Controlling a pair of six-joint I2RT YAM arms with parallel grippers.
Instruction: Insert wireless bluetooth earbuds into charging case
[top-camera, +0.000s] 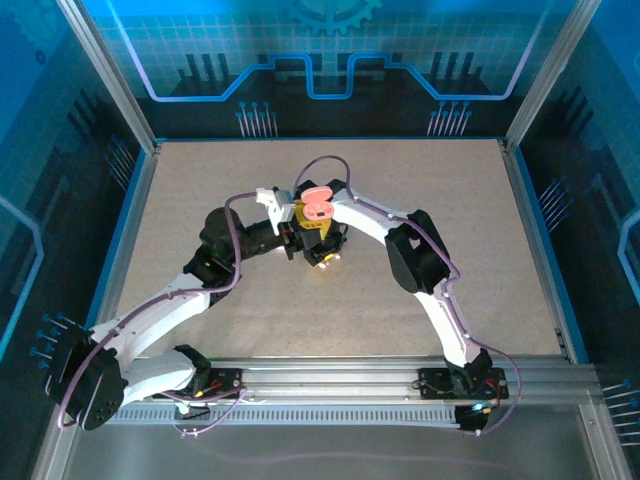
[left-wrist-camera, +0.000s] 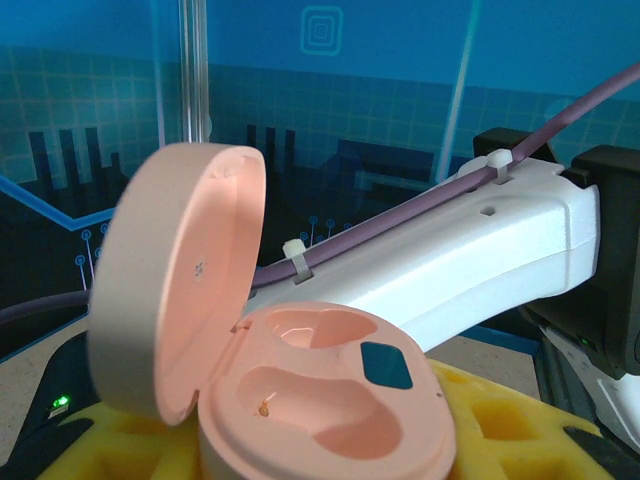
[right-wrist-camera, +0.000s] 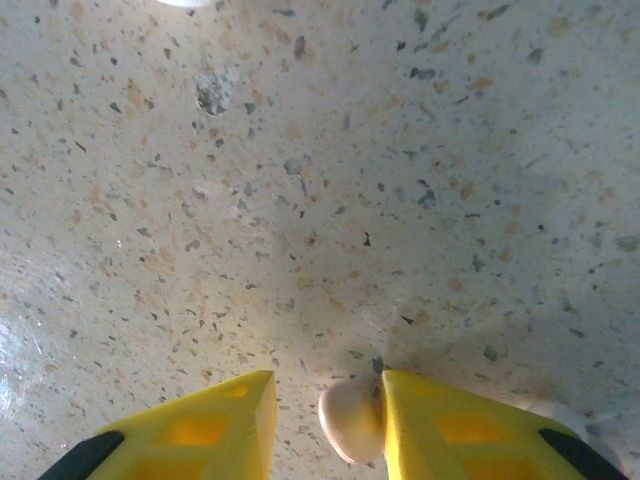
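Observation:
A pink pebble-shaped charging case (left-wrist-camera: 320, 400) is held in my left gripper (left-wrist-camera: 330, 445), whose yellow fingers (left-wrist-camera: 510, 430) are shut on its base. Its lid (left-wrist-camera: 175, 290) stands open to the left, and both moulded wells are empty. From above, the case (top-camera: 316, 205) is raised over the table's middle. Just below it my right gripper (top-camera: 323, 256) points down at the table. In the right wrist view the right gripper (right-wrist-camera: 328, 388) is open. A tiny pale pink earbud (right-wrist-camera: 350, 420) touches the inner face of its right finger (right-wrist-camera: 450, 430), with a gap to the left finger.
The speckled beige table (top-camera: 450, 200) lies under both arms, edged by a metal frame (top-camera: 530, 230) and blue walls. The right arm's white link (left-wrist-camera: 470, 250) passes close behind the case. A dark chip (right-wrist-camera: 213, 90) marks the tabletop.

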